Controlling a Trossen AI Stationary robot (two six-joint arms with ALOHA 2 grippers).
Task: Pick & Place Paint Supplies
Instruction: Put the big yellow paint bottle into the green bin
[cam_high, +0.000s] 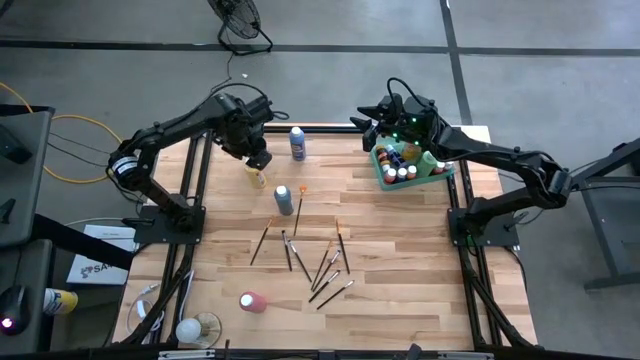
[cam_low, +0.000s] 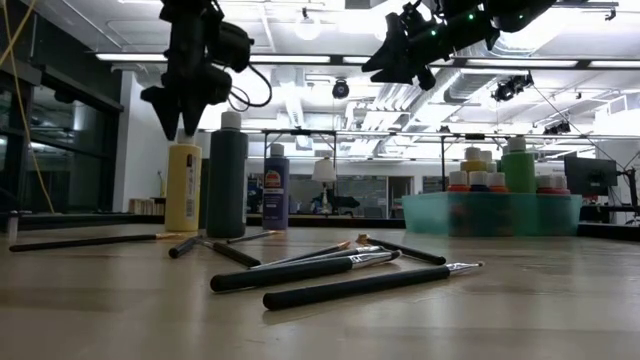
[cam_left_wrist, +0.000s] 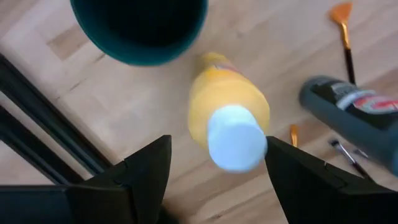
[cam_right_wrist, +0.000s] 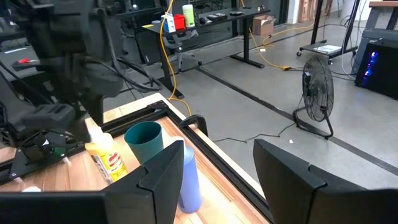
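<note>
A yellow paint bottle (cam_left_wrist: 227, 106) with a white cap (cam_left_wrist: 235, 138) stands upright on the wooden table (cam_high: 400, 260), also seen in the high view (cam_high: 258, 179) and low view (cam_low: 183, 185). My left gripper (cam_left_wrist: 217, 171) hangs open right above it, pointing down, one finger on either side of the cap without touching it. A dark round cup (cam_left_wrist: 140, 28) stands just beyond. A dark grey bottle (cam_high: 284, 199) and a blue bottle (cam_high: 297, 143) stand nearby. Several paintbrushes (cam_high: 315, 262) lie mid-table. My right gripper (cam_high: 366, 125) waits open in the air beside the green tray (cam_high: 443, 178).
The tray holds several capped bottles (cam_high: 400, 165). A pink bottle (cam_high: 252, 301) stands upright near the table's front left. Black frame rails (cam_left_wrist: 43, 124) run along the table's left and far edges. A floor fan (cam_high: 240, 25) stands beyond the far edge.
</note>
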